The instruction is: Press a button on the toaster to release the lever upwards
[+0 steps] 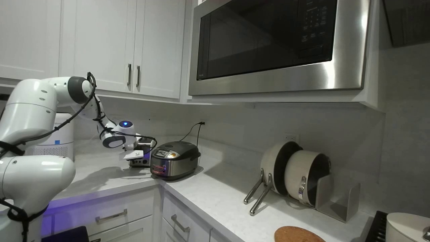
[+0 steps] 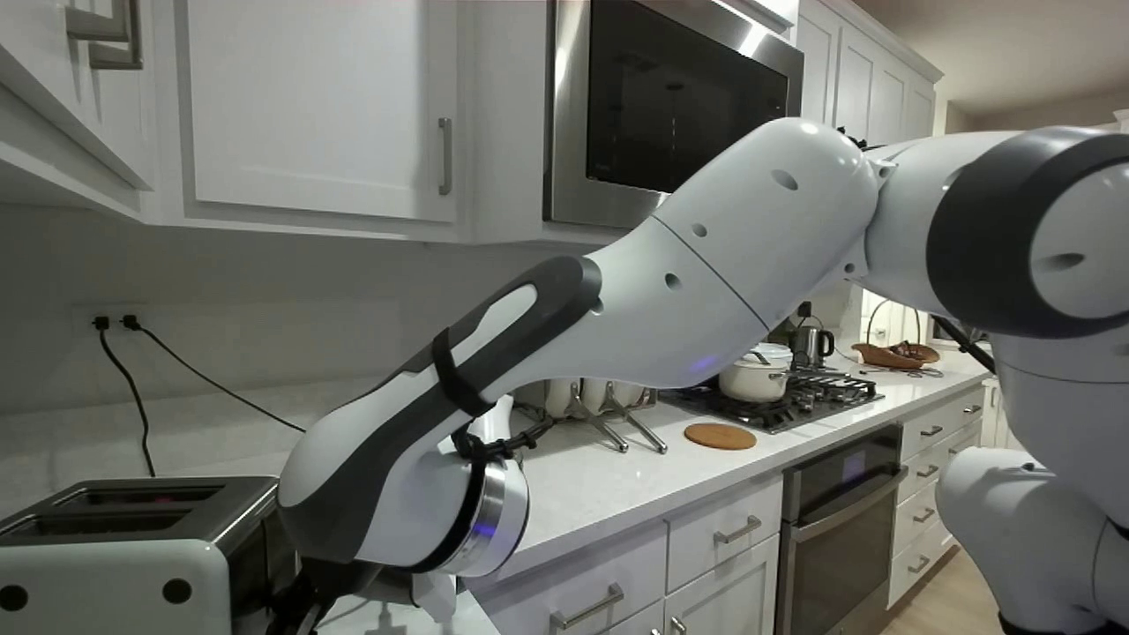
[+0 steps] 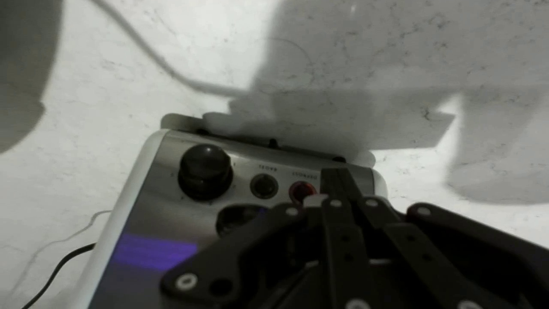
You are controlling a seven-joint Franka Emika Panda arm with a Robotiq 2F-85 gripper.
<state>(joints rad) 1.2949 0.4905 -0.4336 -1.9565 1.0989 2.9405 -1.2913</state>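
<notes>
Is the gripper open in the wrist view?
No, the gripper is shut, its jaws together beside the red-lit button on the toaster.

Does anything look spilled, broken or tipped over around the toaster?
Nothing stands out: the toaster sits upright on the counter, with no spill or damage visible. The claw hides part of the control panel, so I can't judge that bit.

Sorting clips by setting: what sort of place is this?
A kitchen, probably a home one: it has a built-in microwave, a cooktop and a toaster.
</notes>
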